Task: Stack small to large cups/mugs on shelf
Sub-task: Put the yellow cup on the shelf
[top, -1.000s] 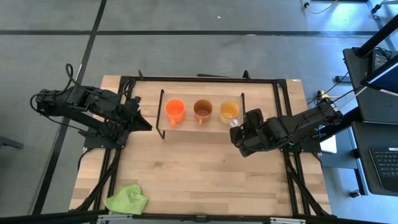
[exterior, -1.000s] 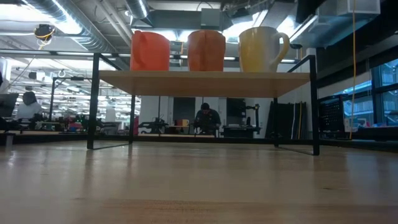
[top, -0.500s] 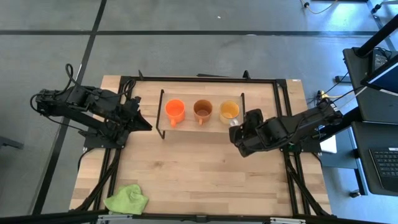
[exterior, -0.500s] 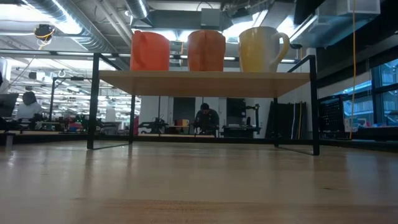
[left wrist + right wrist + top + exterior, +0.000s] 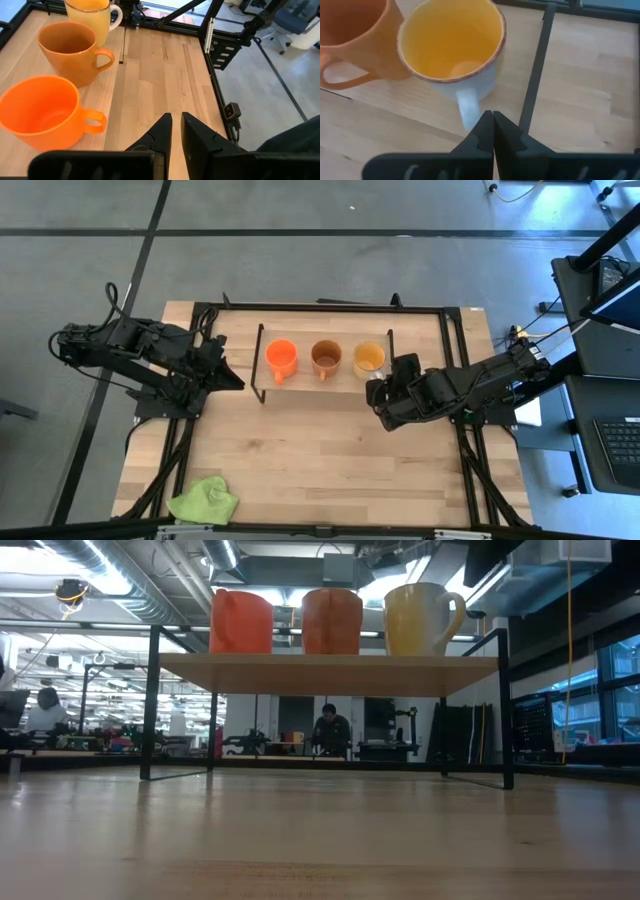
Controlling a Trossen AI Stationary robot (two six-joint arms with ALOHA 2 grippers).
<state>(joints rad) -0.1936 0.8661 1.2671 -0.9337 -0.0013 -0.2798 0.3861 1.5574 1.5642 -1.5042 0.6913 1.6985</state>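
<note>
The mugs stand in a row on the shelf point(image 5: 345, 385): orange mug point(image 5: 281, 358), brown mug point(image 5: 326, 357), yellow mug point(image 5: 369, 359). Right gripper point(image 5: 377, 396), fingers together, sits beside the yellow mug's handle; left gripper point(image 5: 236, 380), nearly closed, waits left of the shelf.

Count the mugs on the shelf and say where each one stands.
3, all in one row on the shelf: the bright orange mug at the left-arm end, the brown mug in the middle, the yellow mug at the right-arm end.
</note>
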